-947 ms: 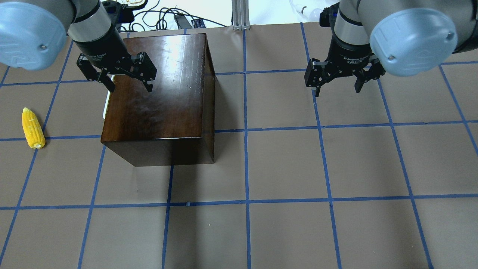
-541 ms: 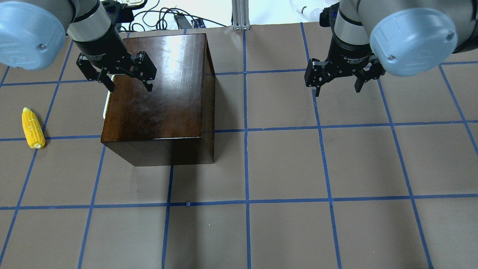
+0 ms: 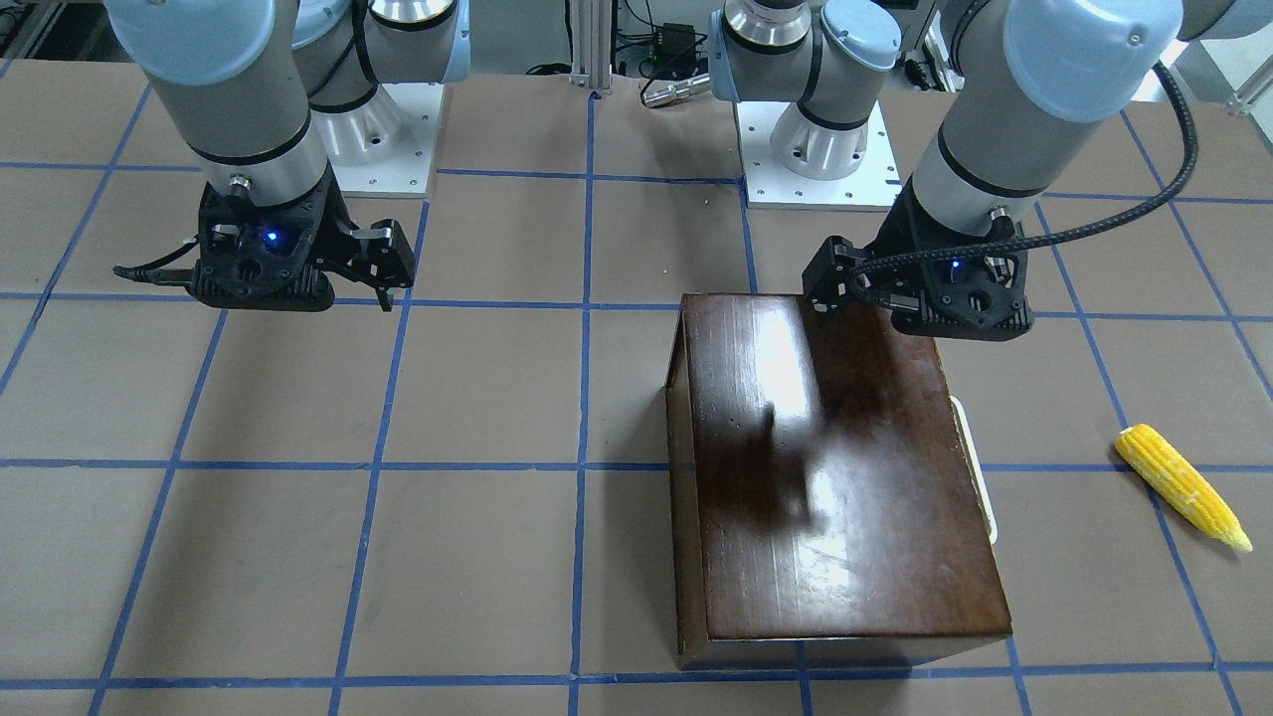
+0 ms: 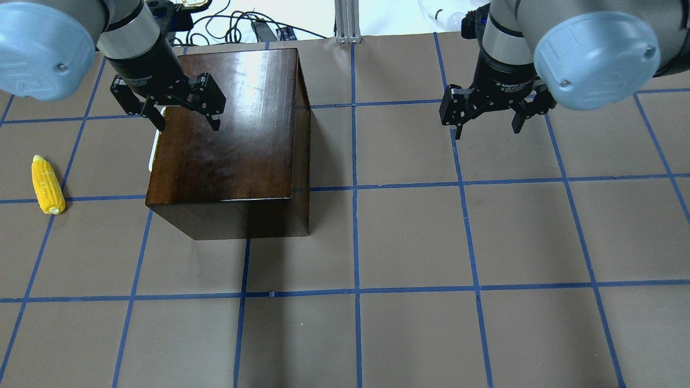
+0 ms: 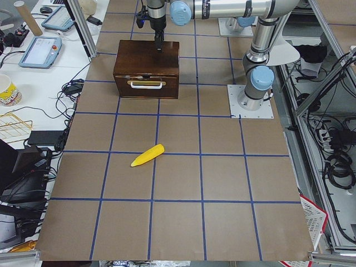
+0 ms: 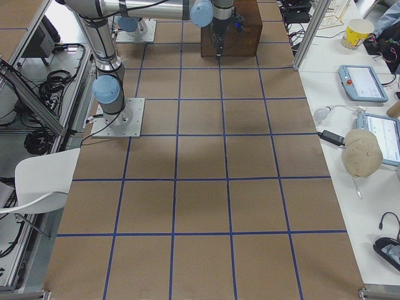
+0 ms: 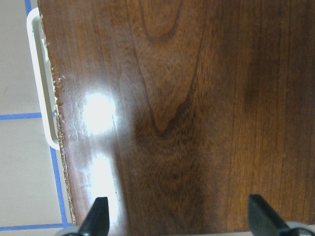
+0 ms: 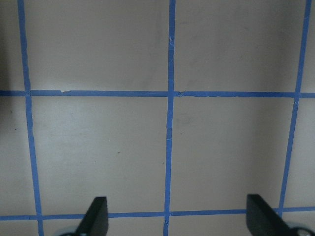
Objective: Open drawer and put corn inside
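Note:
The glossy dark-brown box (image 4: 226, 145) stands left of centre on the table, and its drawer (image 5: 146, 92) is closed. The drawer's cream handle (image 4: 153, 151) faces the table's left end and also shows in the left wrist view (image 7: 42, 78). On the mat, a grid square left of the handle, lies the yellow corn (image 4: 47, 185), with nothing touching it. My left gripper (image 4: 188, 128) hangs open above the box's top, near the handle-side edge, holding nothing. Off to the right, my right gripper (image 4: 488, 132) is open over bare mat.
Blue tape lines grid the brown mat (image 4: 409, 242). Cables and a metal post (image 4: 347, 21) sit past the table's far edge. The arm bases (image 3: 816, 149) stand on the robot's side. Side benches hold tablets (image 6: 361, 82) and a cup (image 6: 357, 32).
My left gripper has stayed in place over the box top. The right gripper, the box and the corn have not moved.

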